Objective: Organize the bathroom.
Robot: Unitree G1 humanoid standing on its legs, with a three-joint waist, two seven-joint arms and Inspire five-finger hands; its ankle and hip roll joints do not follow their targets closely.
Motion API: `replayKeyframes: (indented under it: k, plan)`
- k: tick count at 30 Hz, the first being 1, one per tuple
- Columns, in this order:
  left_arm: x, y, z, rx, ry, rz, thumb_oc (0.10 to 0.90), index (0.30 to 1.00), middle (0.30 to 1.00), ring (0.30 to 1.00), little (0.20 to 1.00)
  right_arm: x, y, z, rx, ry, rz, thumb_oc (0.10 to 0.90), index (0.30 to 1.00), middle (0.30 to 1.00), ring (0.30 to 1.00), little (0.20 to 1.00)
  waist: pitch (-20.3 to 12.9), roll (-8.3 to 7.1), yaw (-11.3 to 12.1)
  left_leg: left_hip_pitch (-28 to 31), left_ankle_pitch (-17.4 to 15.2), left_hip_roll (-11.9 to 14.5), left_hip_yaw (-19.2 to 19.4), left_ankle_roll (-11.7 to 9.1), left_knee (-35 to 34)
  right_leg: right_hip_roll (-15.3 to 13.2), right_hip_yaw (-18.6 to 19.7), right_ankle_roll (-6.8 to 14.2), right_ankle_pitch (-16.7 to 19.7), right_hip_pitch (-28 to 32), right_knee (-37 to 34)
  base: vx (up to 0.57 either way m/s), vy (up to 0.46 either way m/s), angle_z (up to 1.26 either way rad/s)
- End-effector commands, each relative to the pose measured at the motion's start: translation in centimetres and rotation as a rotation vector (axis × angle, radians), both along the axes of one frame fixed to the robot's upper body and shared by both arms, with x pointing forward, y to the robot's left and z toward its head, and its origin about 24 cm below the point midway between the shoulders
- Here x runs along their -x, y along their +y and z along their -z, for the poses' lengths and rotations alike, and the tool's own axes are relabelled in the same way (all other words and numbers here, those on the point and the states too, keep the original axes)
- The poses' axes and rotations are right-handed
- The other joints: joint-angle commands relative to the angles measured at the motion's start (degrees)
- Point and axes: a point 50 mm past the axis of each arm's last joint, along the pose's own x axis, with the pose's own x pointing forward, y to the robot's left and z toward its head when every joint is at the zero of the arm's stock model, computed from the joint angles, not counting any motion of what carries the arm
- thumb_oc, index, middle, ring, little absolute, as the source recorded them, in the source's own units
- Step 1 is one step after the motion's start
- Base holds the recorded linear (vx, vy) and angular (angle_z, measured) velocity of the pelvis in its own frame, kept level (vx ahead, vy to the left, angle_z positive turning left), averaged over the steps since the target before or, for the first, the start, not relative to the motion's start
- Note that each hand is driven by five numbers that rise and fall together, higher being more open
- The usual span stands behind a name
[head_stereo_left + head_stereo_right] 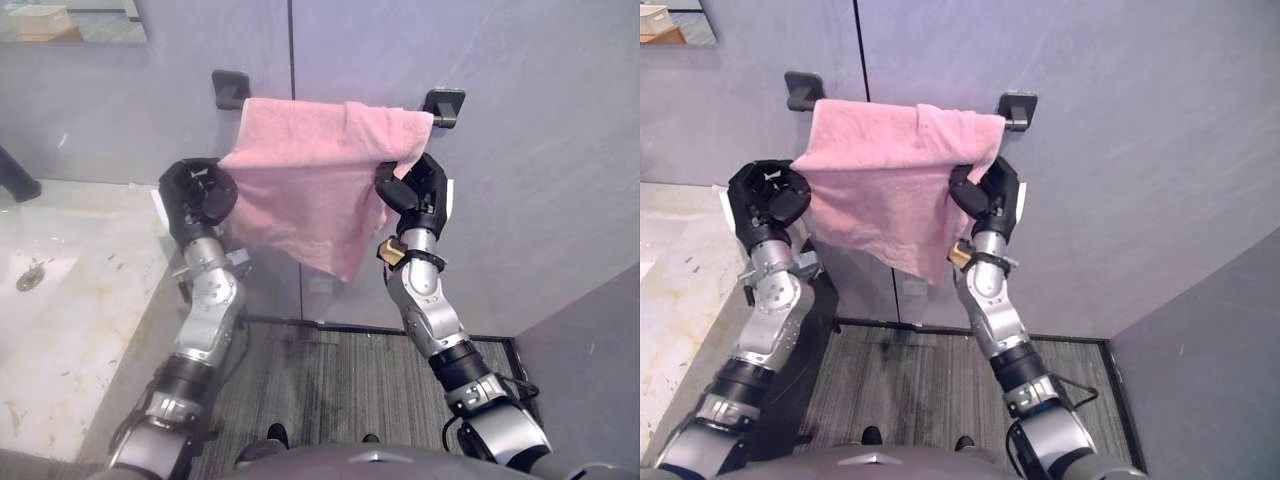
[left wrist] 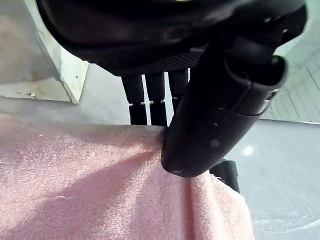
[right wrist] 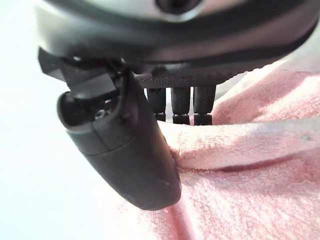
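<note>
Pink towel (image 1: 315, 185) draped over the black wall-mounted towel bar (image 1: 445, 103), hanging unevenly, lowest corner dropping to a point below the bar's right half. Both hands up at the towel, just under the bar.

Left hand (image 1: 197, 192) at the towel's left edge, below the bar's left bracket. From the head views, just a dark fist against the cloth; grip not readable there. Left wrist view settles it: thumb (image 2: 220, 120) pressing onto the front of the cloth, fingers (image 2: 150, 100) going down behind the towel's top fold, pinching the pink towel between them.

Right hand (image 1: 415, 190) at the towel's right edge, under the bar's right bracket. Right wrist view showing the same picture: thumb (image 3: 125, 150) on the front, fingers (image 3: 180, 107) tucked behind a bunched fold, clamped on the cloth.

Shown in the left eye view but barely in the right eye view: pale sink counter (image 1: 70, 330) well left of the bar, with a drain (image 1: 32, 275) in its basin. Mirror corner (image 1: 70, 22) above and left of the bar.

Edges: towel's top hem rumpled near the bar's right bracket, left side flatter. Open grey wall (image 1: 1140, 180) right of the bar; dark striped floor (image 1: 330, 380) below it, between the two arms.
</note>
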Motion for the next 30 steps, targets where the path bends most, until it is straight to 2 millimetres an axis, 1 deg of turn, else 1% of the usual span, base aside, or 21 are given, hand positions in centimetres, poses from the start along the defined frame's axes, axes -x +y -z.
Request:
replayKeyframes:
  k: [1, 4, 6, 8, 9, 10, 11, 12, 17, 22, 24, 26, 27, 29, 30]
  plan:
    - [-0.1, 0.9, -4.0, -0.033, -0.238, -0.078, 0.400, 0.300, 0.300, 0.300, 0.300, 0.5, -4.2, -1.0, -0.054, -0.104, 0.202, 0.400, 0.300, 0.300, 0.300, 0.300, -3.8, 0.81, -0.1, 3.0, -5.2, -1.0, -0.6, 0.3, 0.0, -0.8, -1.5, 1.8, -0.5, 0.2, -0.3, 0.00, 0.000, 0.00]
    - [-0.1, 0.8, -3.7, -0.022, -0.221, -0.065, 0.400, 0.300, 0.300, 0.300, 0.300, 0.5, -4.1, -0.7, -0.051, -0.088, 0.180, 0.400, 0.300, 0.300, 0.300, 0.300, -3.9, 0.72, 0.0, 2.9, -5.2, -1.0, -0.6, 0.3, 0.0, -0.8, -1.6, 1.7, -0.6, 0.3, -0.3, 0.00, 0.000, 0.00]
    - [-0.3, 0.6, -3.5, -0.025, -0.205, -0.036, 0.400, 0.300, 0.300, 0.300, 0.300, 0.4, -3.9, -0.6, -0.022, -0.085, 0.125, 0.400, 0.300, 0.300, 0.300, 0.300, -3.9, 0.62, 0.0, 2.8, -5.2, -0.9, -0.6, 0.3, 0.0, -0.8, -1.7, 1.7, -0.6, 0.2, -0.3, 0.00, 0.000, 0.00]
    - [-0.5, 0.4, -3.4, -0.027, -0.182, -0.008, 0.438, 0.356, 0.356, 0.356, 0.356, 0.1, -3.5, -0.8, 0.019, -0.091, 0.078, 0.400, 0.300, 0.300, 0.300, 0.300, -3.8, 0.55, 0.1, 2.8, -5.2, -0.9, -0.6, 0.3, 0.0, -0.8, -1.8, 1.7, -0.6, 0.2, -0.3, 0.00, 0.000, 0.00]
    - [-0.7, 0.4, -3.2, -0.024, -0.166, 0.007, 0.464, 0.396, 0.396, 0.396, 0.396, -0.1, -3.4, -0.9, 0.048, -0.093, 0.038, 0.513, 0.469, 0.469, 0.469, 0.469, -3.8, 0.45, 0.1, 2.8, -5.1, -0.9, -0.6, 0.3, 0.0, -0.7, -1.8, 1.7, -0.6, 0.2, -0.3, 0.00, 0.000, 0.00]
    - [-0.9, 0.4, -2.8, -0.011, -0.132, 0.028, 0.557, 0.535, 0.535, 0.535, 0.535, -0.3, -3.4, -1.0, 0.081, -0.100, 0.010, 0.800, 0.900, 0.900, 0.900, 0.900, -3.8, 0.36, 0.2, 2.7, -5.1, -0.8, -0.6, 0.2, 0.0, -0.7, -1.9, 1.6, -0.7, 0.2, -0.3, 0.00, 0.000, 0.00]
    - [-1.0, 0.4, -2.7, -0.008, -0.125, 0.033, 0.709, 0.764, 0.764, 0.764, 0.764, -0.3, -3.4, -1.1, 0.089, -0.101, 0.002, 0.800, 0.900, 0.900, 0.900, 0.900, -3.8, 0.30, 0.2, 2.8, -5.1, -0.8, -0.6, 0.2, 0.0, -0.7, -1.9, 1.7, -0.7, 0.2, -0.3, 0.00, 0.000, 0.00]
    - [-1.1, 0.3, -2.5, -0.007, -0.114, 0.040, 0.800, 0.900, 0.900, 0.900, 0.900, -0.3, -3.5, -1.1, 0.097, -0.103, -0.008, 0.800, 0.900, 0.900, 0.900, 0.900, -3.8, 0.21, 0.2, 2.7, -5.1, -0.8, -0.6, 0.2, 0.0, -0.6, -2.0, 1.7, -0.7, 0.3, -0.3, 0.00, 0.000, 0.00]
    - [-1.2, 0.0, -1.3, 0.007, -0.041, 0.085, 0.800, 0.900, 0.900, 0.900, 0.900, -0.2, -3.9, -1.2, 0.123, -0.110, -0.029, 0.800, 0.900, 0.900, 0.900, 0.900, -3.8, 0.05, 0.0, 2.7, -5.1, -0.6, -0.5, 0.1, 0.0, -0.5, -1.9, 1.7, -0.8, 0.2, -0.3, 0.00, 0.000, 0.00]
    - [-1.2, 0.0, 0.3, 0.019, 0.054, 0.131, 0.800, 0.900, 0.900, 0.900, 0.900, 0.1, -4.2, -0.7, 0.181, -0.099, -0.050, 0.800, 0.900, 0.900, 0.900, 0.900, -3.6, 0.01, -0.2, 2.8, -5.0, -0.6, -0.3, 0.2, 0.0, -0.4, -1.7, 1.7, -0.8, 0.2, -0.2, 0.00, -0.001, -0.01]
    - [-0.9, 0.1, 1.5, 0.028, 0.111, 0.151, 0.800, 0.900, 0.900, 0.900, 0.900, 0.8, -4.4, 0.2, 0.227, -0.078, -0.053, 0.800, 0.900, 0.900, 0.900, 0.900, -3.4, -0.01, -0.3, 2.7, -5.0, -0.5, -0.2, 0.2, 0.0, -0.4, -1.5, 1.7, -0.8, 0.0, -0.1, 0.00, 0.000, 0.00]
    - [-0.6, 0.1, 2.1, 0.036, 0.136, 0.159, 0.800, 0.900, 0.900, 0.900, 0.900, 1.2, -4.6, 0.8, 0.226, -0.060, -0.048, 0.800, 0.900, 0.900, 0.900, 0.900, -3.3, -0.02, -0.4, 2.7, -5.0, -0.5, -0.1, 0.2, 0.0, -0.4, -1.4, 1.8, -0.7, -0.1, -0.1, 0.00, 0.000, 0.00]
    - [0.0, 0.2, 3.1, 0.040, 0.169, 0.166, 0.800, 0.900, 0.900, 0.900, 0.900, 1.9, -5.0, 1.9, 0.229, -0.032, -0.044, 0.800, 0.900, 0.900, 0.900, 0.900, -3.1, -0.01, -0.5, 2.7, -5.0, -0.5, 0.0, 0.3, 0.0, -0.4, -1.4, 1.8, -0.7, -0.2, -0.1, -0.03, -0.014, 0.00]
    - [0.5, 0.3, 3.9, 0.049, 0.201, 0.172, 0.800, 0.900, 0.900, 0.900, 0.900, 2.6, -5.2, 3.0, 0.237, 0.002, -0.040, 0.800, 0.900, 0.900, 0.900, 0.900, -2.9, 0.01, -0.7, 2.7, -5.0, -0.4, 0.2, 0.3, 0.0, -0.4, -1.2, 1.8, -0.6, -0.3, 0.0, -0.02, -0.006, 0.00]
    - [0.6, 0.3, 4.0, 0.049, 0.205, 0.172, 0.800, 0.900, 0.900, 0.900, 0.900, 2.7, -5.2, 3.1, 0.236, 0.007, -0.040, 0.800, 0.900, 0.900, 0.900, 0.900, -3.0, 0.02, -0.7, 2.7, -5.0, -0.4, 0.2, 0.3, 0.0, -0.4, -1.2, 1.8, -0.6, -0.3, 0.0, 0.00, 0.000, 0.00]
